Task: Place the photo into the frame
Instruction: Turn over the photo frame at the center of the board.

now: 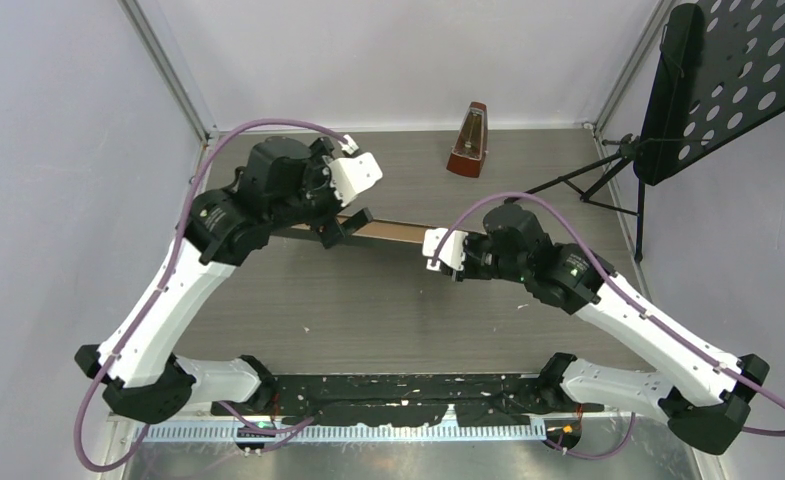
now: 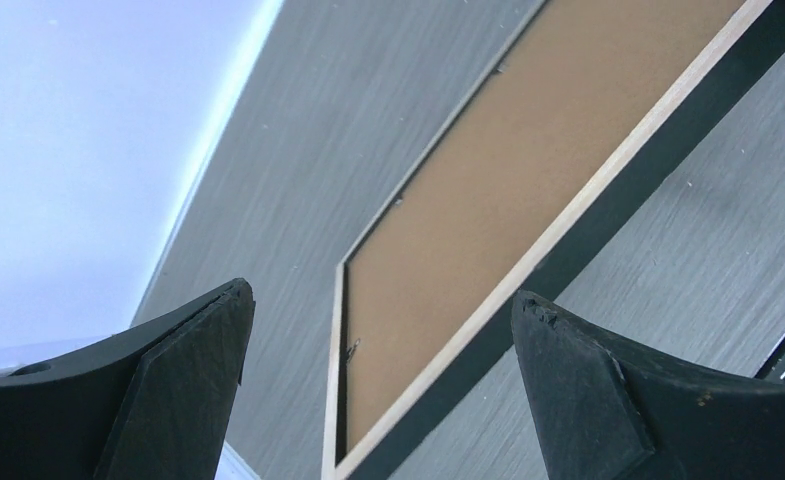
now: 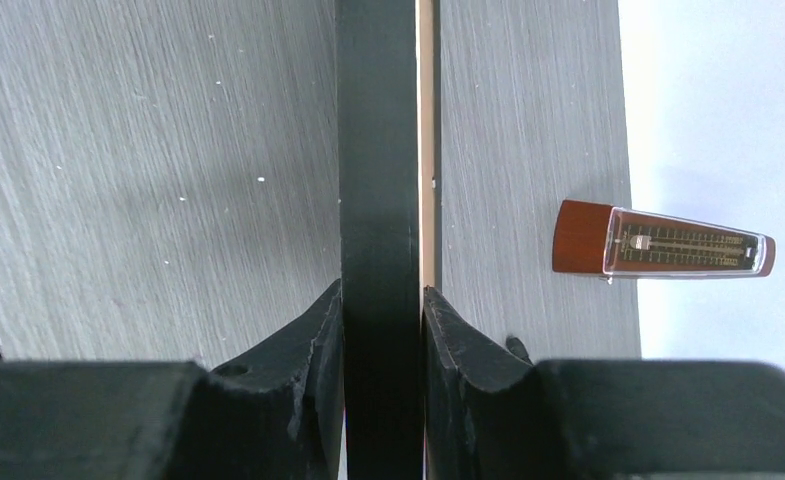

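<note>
The frame [image 1: 393,232] stands on its long edge across the middle of the table and shows from above as a thin brown strip. My right gripper [image 1: 432,243] is shut on its right end. In the right wrist view the jaws [image 3: 383,300] clamp the frame's black edge [image 3: 378,150]. My left gripper [image 1: 343,226] is open at the frame's left end. In the left wrist view its fingers [image 2: 380,292] stand wide apart, with the frame [image 2: 598,225] beyond them, showing a light wood rim around a brown backing board [image 2: 488,200]. The photo is out of view.
A red-brown metronome [image 1: 470,140] stands at the back of the table and also shows in the right wrist view [image 3: 658,240]. A black music stand [image 1: 728,80] is at the back right. White walls close in the table's left, back and right.
</note>
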`<control>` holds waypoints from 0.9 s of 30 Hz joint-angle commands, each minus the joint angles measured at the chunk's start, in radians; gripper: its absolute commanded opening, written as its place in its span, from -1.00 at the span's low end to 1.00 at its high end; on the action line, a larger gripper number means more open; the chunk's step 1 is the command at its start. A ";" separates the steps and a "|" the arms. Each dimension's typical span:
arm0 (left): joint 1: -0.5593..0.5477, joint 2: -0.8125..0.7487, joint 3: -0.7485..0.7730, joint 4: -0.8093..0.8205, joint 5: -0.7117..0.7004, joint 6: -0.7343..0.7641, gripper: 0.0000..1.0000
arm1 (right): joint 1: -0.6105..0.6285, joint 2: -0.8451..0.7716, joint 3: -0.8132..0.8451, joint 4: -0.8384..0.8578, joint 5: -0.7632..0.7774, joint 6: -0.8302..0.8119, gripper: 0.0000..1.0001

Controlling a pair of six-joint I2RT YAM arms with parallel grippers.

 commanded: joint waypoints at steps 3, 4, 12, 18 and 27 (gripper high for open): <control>0.005 -0.051 0.058 -0.007 -0.057 0.013 0.99 | -0.004 0.049 0.203 -0.074 -0.048 0.091 -0.89; 0.005 -0.054 0.056 -0.006 -0.061 0.011 0.99 | -0.005 0.063 0.220 -0.083 -0.049 0.097 -0.89; 0.006 -0.073 0.009 0.029 -0.073 -0.021 0.99 | -0.059 0.130 0.396 -0.178 -0.129 0.191 -0.89; 0.006 -0.076 0.005 0.042 -0.075 -0.037 0.99 | -0.095 0.170 0.468 -0.210 -0.182 0.256 -0.89; 0.007 -0.077 0.039 0.036 -0.090 -0.078 0.99 | -0.148 0.239 0.569 -0.223 -0.238 0.367 -0.89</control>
